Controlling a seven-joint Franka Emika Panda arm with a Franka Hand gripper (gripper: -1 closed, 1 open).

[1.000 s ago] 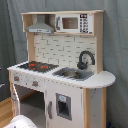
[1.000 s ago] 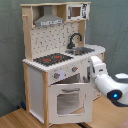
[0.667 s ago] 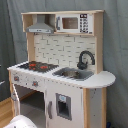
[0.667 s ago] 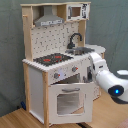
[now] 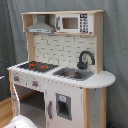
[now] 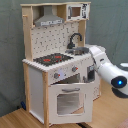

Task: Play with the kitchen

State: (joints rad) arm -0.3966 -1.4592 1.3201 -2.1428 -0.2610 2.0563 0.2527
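Second exterior view: tall white and light-wood toy kitchen [image 6: 57, 65] stands on the wooden floor [image 6: 20, 119]; white robot arm [image 6: 105, 67] reaches in front of its right side, presumably toward controls; tool hidden, state indeterminable.

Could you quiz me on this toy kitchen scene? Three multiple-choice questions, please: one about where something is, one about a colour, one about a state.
1. Where is the microwave?
A. top shelf, beside the grey hood
B. under the sink
C. on the floor

2. What colour is the faucet?
A. white
B. black
C. yellow

3. In the second exterior view, the windowed oven door is:
A. removed
B. fully shut
C. swung partly open

Answers:
1. A, it sits high up next to the hood.
2. B, it arches dark over the sink.
3. C, its right edge stands out from the kitchen front.
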